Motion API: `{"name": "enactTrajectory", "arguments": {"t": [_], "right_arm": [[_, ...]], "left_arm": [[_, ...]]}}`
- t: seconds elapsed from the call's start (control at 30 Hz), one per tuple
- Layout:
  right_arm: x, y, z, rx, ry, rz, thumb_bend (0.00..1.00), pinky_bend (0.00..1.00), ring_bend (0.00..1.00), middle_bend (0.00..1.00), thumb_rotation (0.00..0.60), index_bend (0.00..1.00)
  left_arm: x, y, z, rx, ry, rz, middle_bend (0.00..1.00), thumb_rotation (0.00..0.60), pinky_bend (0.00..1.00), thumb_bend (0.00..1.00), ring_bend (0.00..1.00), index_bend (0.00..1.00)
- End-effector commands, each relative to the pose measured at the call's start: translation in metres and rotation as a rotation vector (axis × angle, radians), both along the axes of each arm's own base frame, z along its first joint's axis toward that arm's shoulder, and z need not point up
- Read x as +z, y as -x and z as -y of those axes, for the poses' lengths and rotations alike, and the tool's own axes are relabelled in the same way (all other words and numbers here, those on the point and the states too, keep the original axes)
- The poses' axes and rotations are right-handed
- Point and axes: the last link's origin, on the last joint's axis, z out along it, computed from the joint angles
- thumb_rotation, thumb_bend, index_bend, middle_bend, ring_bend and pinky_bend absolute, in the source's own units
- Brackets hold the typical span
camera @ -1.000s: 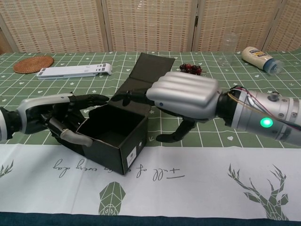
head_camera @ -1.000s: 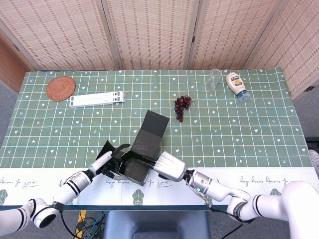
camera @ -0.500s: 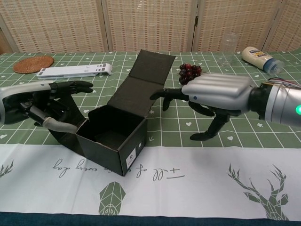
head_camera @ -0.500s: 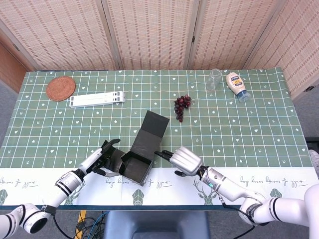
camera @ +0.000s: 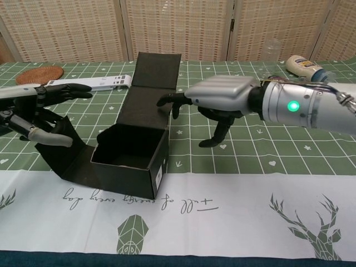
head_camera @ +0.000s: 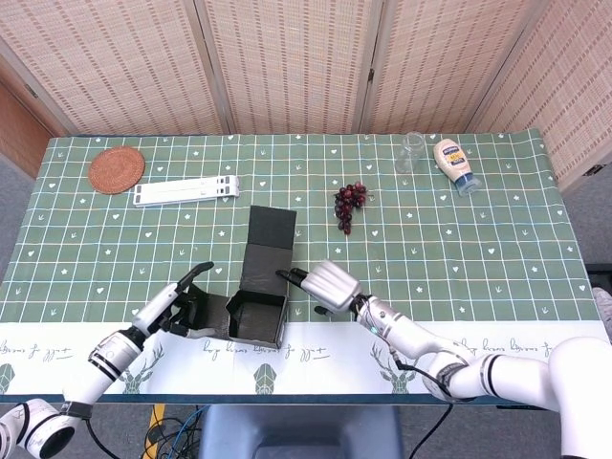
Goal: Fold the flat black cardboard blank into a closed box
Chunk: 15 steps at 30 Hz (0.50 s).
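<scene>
The black cardboard box (head_camera: 256, 316) (camera: 131, 161) stands open-topped near the table's front edge. Its lid flap (head_camera: 271, 244) (camera: 151, 84) rises at the back, and a side flap (camera: 62, 159) hangs out on the left. My left hand (head_camera: 181, 302) (camera: 34, 113) is just left of that side flap with fingers spread, holding nothing. My right hand (head_camera: 321, 284) (camera: 218, 101) is to the right of the lid, fingers stretched out. One fingertip (camera: 163, 102) reaches the lid's right edge.
A bunch of dark grapes (head_camera: 349, 204) lies behind the box. A clear glass (head_camera: 412, 151) and a mayonnaise bottle (head_camera: 454, 164) are at the back right. A woven coaster (head_camera: 117, 169) and a white folding stand (head_camera: 186, 190) lie at the back left.
The box has turned and shifted left, and its lid now stands more upright. My right hand followed left to the lid's edge. My left hand has drawn back off the box wall.
</scene>
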Motion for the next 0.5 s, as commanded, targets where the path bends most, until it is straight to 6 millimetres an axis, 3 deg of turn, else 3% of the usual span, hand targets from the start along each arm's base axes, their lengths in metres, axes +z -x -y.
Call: {"name": "enactTrajectory", "arguments": {"t": [0.03,0.27,0.5], "right_arm": [[-0.007,-0.016,0.009,0.001,-0.002,0.012,0.27,1.0,0.79,0.23,0.6,0.04],[-0.021,-0.037,0.015,-0.019,-0.019,0.047,0.27,1.0,0.79,0.23,0.6,0.04],[-0.011,-0.011,0.001,-0.156,-0.069,0.139,0.25,1.0,0.79,0.19,0.6,0.04]], "left_arm": [[0.002,0.001,0.0,0.004,-0.003,0.003,0.02,0.6,0.91,0.14,0.66,0.04],[0.003,0.003,0.001,0.016,-0.002,0.009,0.02,0.6,0.91,0.14,0.66,0.04],[0.003,0.005,0.001,0.024,0.005,0.018,0.02,0.6,0.91,0.14,0.66,0.04]]}}
